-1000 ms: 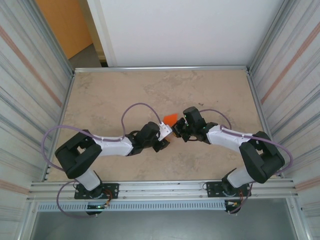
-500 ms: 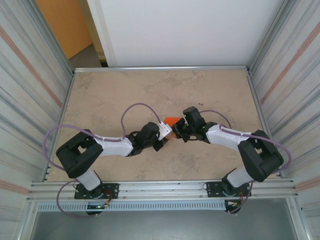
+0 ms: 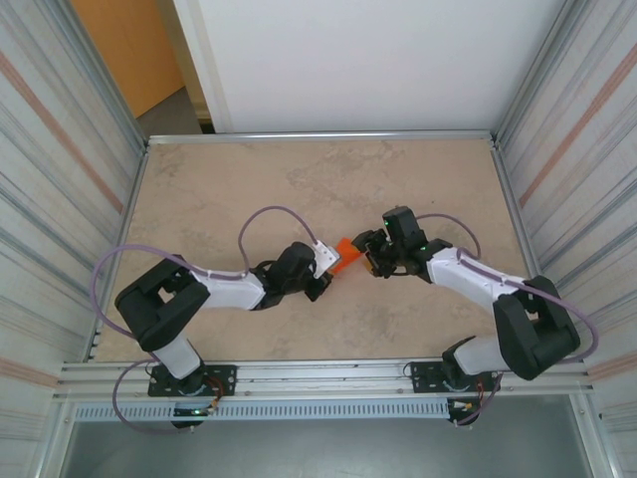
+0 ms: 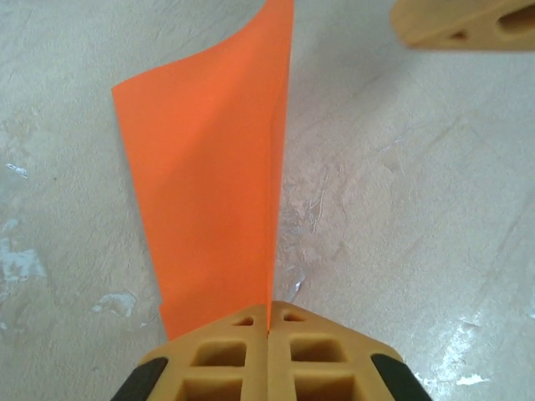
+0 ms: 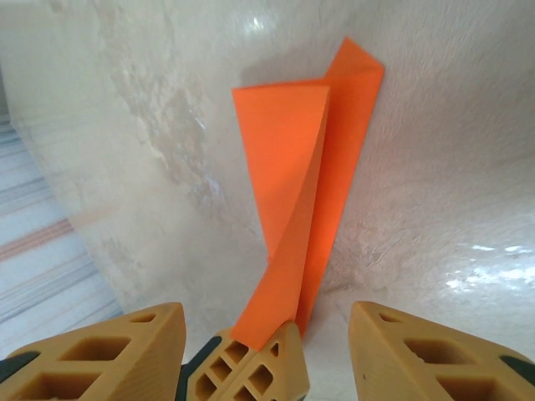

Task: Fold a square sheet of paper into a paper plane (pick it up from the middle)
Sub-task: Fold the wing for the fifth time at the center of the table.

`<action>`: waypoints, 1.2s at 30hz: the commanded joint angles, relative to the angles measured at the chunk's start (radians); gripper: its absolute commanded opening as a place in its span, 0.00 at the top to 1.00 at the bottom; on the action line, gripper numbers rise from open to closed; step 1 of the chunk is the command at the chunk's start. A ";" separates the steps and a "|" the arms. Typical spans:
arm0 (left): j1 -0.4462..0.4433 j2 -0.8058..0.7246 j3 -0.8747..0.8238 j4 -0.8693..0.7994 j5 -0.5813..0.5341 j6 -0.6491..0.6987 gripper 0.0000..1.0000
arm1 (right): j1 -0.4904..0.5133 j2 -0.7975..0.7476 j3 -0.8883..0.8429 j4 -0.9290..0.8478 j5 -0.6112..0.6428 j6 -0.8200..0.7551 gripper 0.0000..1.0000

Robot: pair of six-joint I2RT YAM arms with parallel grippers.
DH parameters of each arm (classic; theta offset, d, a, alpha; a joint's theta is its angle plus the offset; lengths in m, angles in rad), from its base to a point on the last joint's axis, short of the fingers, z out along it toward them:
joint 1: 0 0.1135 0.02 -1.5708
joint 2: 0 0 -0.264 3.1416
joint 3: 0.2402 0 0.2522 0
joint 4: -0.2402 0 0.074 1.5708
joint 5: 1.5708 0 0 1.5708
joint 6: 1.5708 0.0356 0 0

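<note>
Two arms show from above. What are they doing? (Child)

From above, my left gripper is pinched tight on the thin, bright orange square sheet of paper. It is folded narrow, over the middle of the pale stone-look table. My right gripper sits just beside it, open, with nothing in it. (Me)

What does your left wrist camera see? (Child)

My tan fingers are pressed together on the bottom corner of the paper. The paper reaches out from them and bends a little. I think it is very light and floppy. It could tear or crumple if I pulled hard. One tan fingertip of my right gripper pokes in at the top corner. (Me)

And your right wrist camera? (Child)

My right fingers are wide apart. The tip of my left gripper is between them, not touched, with the paper coming out of it. I would grab low on the crease, where the layers make it stiffer, not on the loose flap. (Me)

What is hard to see? (Child)

From above, my grippers cover most of the paper. The left wrist camera cuts off its top. I cannot tell if it touches the table, or how many folds it has. (Me)
</note>
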 commanded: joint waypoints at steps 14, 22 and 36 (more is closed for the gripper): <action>0.134 0.049 0.068 -0.079 0.461 -0.303 1.00 | -0.023 -0.064 -0.041 -0.063 -0.010 -0.416 0.36; 0.157 0.099 0.098 -0.089 0.543 -0.429 1.00 | 0.039 -0.037 -0.060 -0.041 0.023 -0.524 0.26; 0.207 0.141 0.086 -0.001 0.660 -0.655 1.00 | 0.054 0.075 -0.046 0.018 -0.049 -0.521 0.20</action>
